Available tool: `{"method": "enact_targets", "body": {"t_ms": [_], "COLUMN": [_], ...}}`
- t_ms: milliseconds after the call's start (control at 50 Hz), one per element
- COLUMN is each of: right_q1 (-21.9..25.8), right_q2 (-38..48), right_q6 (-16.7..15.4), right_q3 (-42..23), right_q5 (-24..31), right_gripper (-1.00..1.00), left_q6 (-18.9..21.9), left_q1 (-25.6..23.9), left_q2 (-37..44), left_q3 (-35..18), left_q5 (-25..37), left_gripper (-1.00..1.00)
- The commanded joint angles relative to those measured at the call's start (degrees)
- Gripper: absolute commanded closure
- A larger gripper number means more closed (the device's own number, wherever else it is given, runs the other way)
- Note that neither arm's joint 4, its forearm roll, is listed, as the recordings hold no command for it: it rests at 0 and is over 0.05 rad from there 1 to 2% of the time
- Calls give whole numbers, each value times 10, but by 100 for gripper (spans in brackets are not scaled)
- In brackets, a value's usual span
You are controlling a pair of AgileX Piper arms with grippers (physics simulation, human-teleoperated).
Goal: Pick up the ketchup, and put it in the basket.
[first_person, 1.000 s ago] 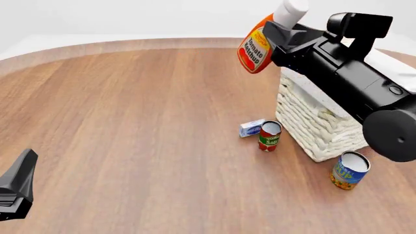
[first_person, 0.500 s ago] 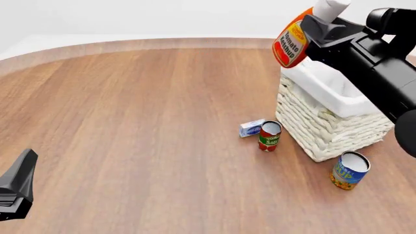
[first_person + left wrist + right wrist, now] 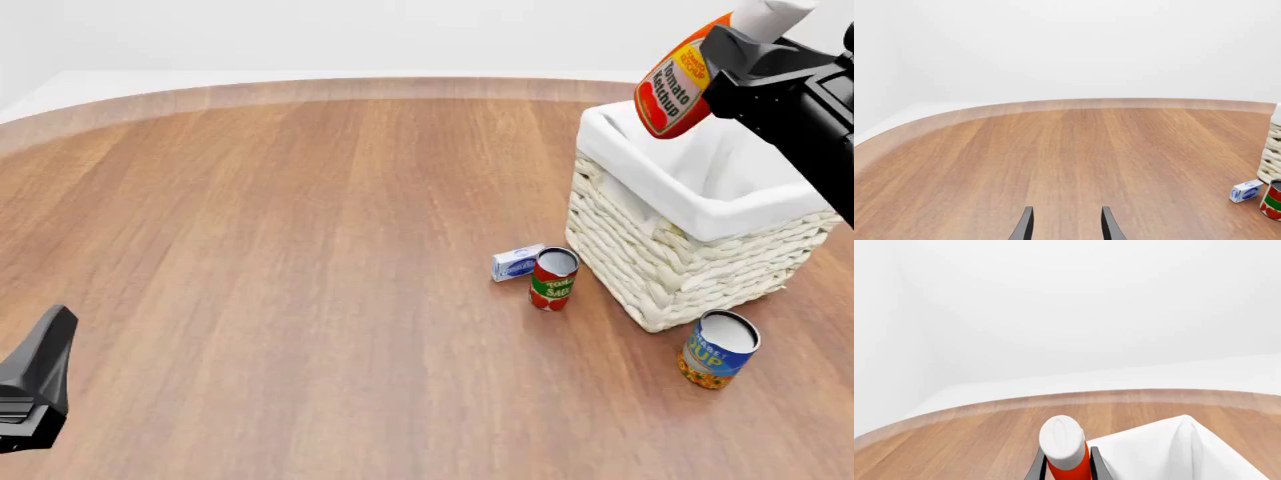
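**Op:** Since a second ago I've swung the right end effector [image 3: 731, 52] rightward; the ketchup [image 3: 674, 82] has gone from left of the basket [image 3: 667, 262] to over its near-left rim, tilted, cap toward one o'clock.

**Spotter:** Grip?

**Op:** Its fingers are closed on the bottle's neck just under the white cap [image 3: 1062, 438]. The left end effector [image 3: 1065, 226] is parted, empty, idle at eight o'clock on the counter [image 3: 267, 250].

**Spotter:** Let go now?

**Op:** Not yet, I'd say. The bottle hangs at the rim, not the middle. I'd carry it further toward three o'clock over the lining [image 3: 1174, 450], lower it inside, then open, so it can't topple out toward the tomato can [image 3: 553, 279].
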Motion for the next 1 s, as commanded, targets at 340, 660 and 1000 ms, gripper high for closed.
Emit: {"method": "enact_targets", "body": {"t_ms": [340,660,1000], "right_q1": [-84,-93,-108], "right_q2": [-14,19,41], "right_q6": [11,-8,-24], "right_q3": [11,-1,-6], "right_q5": [23,30,40], "right_gripper": [100,100,100], "left_q6": [0,0,0], "left_q1": [0,0,0], "left_q2": [0,0,0], "left_q3": [0,0,0], "left_q5": [0,0,0], "left_gripper": [-100,-100,-100]}}
